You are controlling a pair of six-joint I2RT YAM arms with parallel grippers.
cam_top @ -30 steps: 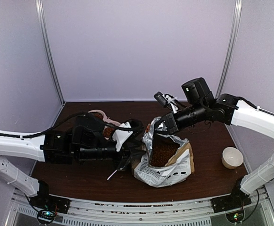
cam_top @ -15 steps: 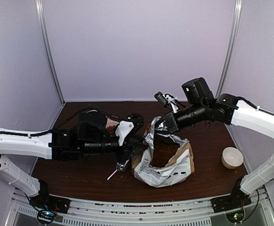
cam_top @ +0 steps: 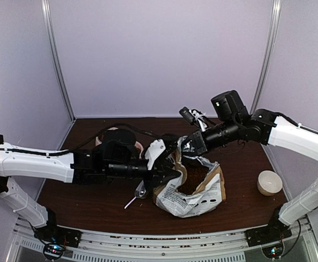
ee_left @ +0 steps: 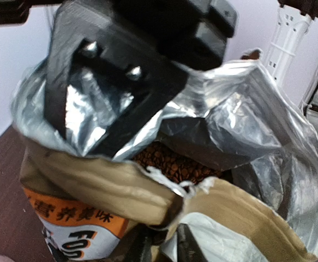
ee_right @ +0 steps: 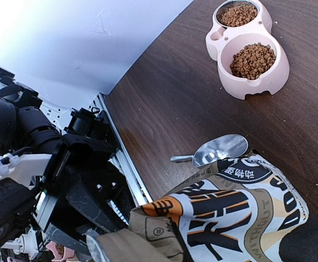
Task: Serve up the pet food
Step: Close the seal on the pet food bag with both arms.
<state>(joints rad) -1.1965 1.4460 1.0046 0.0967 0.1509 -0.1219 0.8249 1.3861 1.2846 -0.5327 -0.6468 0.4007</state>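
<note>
The bag (cam_top: 194,191) stands open on the table, with reddish-brown pet food (ee_left: 172,164) down inside its foil lining. My right gripper (cam_top: 189,144) is shut on the bag's far foil rim and holds it up; in the left wrist view it is the black block (ee_left: 120,82) at the top. My left gripper (cam_top: 172,173) is at the near left rim. Its fingers (ee_left: 142,248) straddle the folded brown rim (ee_left: 164,210), close together with the fold pinched between them. More pet food (ee_right: 254,54) fills both basins of the pink feeder (ee_right: 265,76).
A shiny metal scoop (ee_right: 219,150) lies empty on the table left of the bag, near my left arm (cam_top: 93,164). A white bowl (cam_top: 269,183) sits at the right. In the top view the feeder (cam_top: 111,134) is mostly hidden behind my left arm.
My left arm has reached right to the bag's near rim, and its jaws have narrowed onto the fold. The bag's mouth has been pushed narrower. My right arm has not moved.
</note>
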